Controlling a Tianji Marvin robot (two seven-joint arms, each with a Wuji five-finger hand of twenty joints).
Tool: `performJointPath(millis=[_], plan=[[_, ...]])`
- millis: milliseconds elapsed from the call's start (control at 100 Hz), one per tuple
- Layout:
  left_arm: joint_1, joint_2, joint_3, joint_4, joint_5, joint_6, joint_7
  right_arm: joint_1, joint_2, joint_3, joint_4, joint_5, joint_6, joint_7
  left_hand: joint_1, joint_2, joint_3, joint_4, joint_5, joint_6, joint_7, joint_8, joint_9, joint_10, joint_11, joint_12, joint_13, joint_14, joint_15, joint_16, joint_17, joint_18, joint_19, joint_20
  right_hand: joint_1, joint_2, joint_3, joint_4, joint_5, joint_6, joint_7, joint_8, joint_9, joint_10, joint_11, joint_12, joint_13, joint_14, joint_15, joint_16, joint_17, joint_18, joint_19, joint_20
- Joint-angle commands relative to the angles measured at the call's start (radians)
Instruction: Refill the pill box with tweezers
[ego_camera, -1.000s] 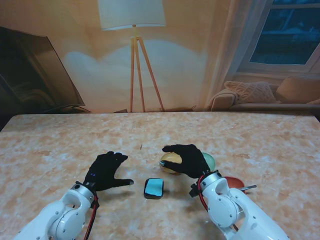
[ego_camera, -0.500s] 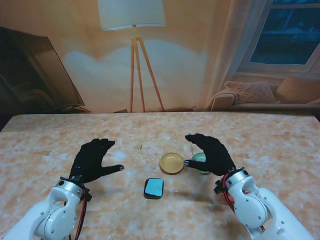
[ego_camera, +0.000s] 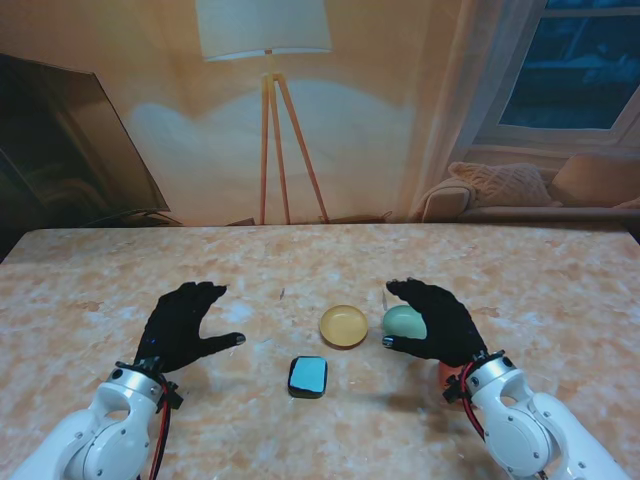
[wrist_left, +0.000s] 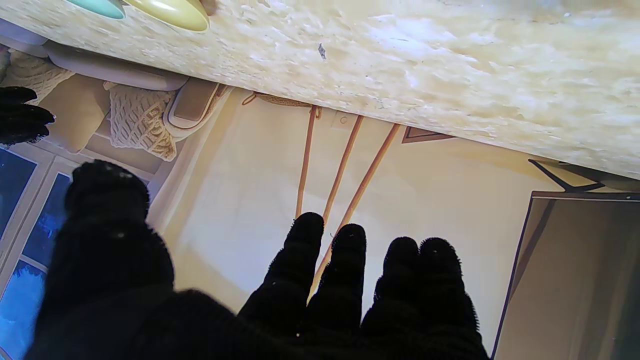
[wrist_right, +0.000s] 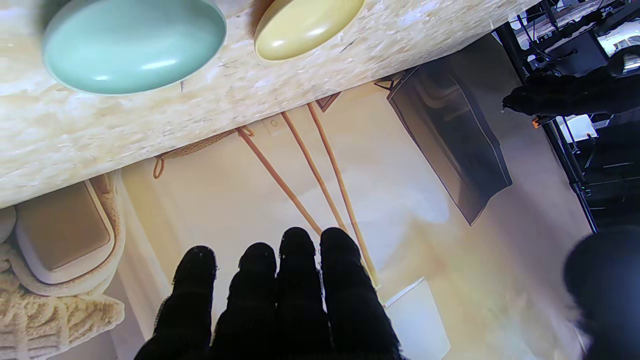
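Observation:
A small dark pill box with a light blue lid (ego_camera: 308, 376) lies on the marble table (ego_camera: 320, 260), nearest to me between my hands. Beyond it sit a yellow dish (ego_camera: 343, 326) (wrist_right: 307, 25) (wrist_left: 172, 12) and a green dish (ego_camera: 403, 321) (wrist_right: 132, 45). My left hand (ego_camera: 185, 325) (wrist_left: 280, 300) hovers left of the box, open and holding nothing. My right hand (ego_camera: 437, 322) (wrist_right: 280, 300) hovers over the near right side of the green dish, fingers apart and holding nothing. No tweezers can be made out.
A red-orange object (ego_camera: 447, 375) peeks out beside my right wrist, mostly hidden. Marble table top stretches far to both sides and toward the back wall with its printed lamp and sofa backdrop.
My right hand has left the yellow dish and drawn right and nearer to me, uncovering both dishes. My left hand has shifted left, away from the pill box.

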Motion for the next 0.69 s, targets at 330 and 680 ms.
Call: performJointPath(millis=[330,680], plan=[[0.009,-0.003,0.002,-0.003,-0.006,-0.004,-0.015,-0.004,-0.005,-0.011,0.012,-0.007,0.001,-0.007,-0.015,0.017,-0.021,0.011,0.01,0.0,-0.031,-0.009,0.012,-0.01,-0.01,-0.013,0.006,-0.004,-0.021,-0.006,-0.001,-0.036,-0.019,0.003,-0.02,-0.029,0.011,-0.031,-0.014,0.014,-0.006,-0.008,-0.022,0.001,0.001,-0.04,-0.003,-0.032,-0.011,-0.02,0.01,-0.033,-0.037,0.03],[-0.004,-0.003,0.022,0.025,-0.019,-0.009,-0.017,0.017,-0.009,-0.034,0.037,0.003,0.003,-0.025,-0.013,0.016,-0.021,0.011,0.009,0.001,-0.032,-0.009,0.012,-0.008,-0.009,-0.013,0.005,-0.003,-0.02,-0.006,0.0,-0.035,-0.021,0.002,0.001,-0.028,0.006,-0.028,0.007,0.007,0.011,0.001,0.0,0.005,0.011,-0.036,0.015,-0.029,-0.005,-0.018,0.024,-0.023,-0.041,0.045]])
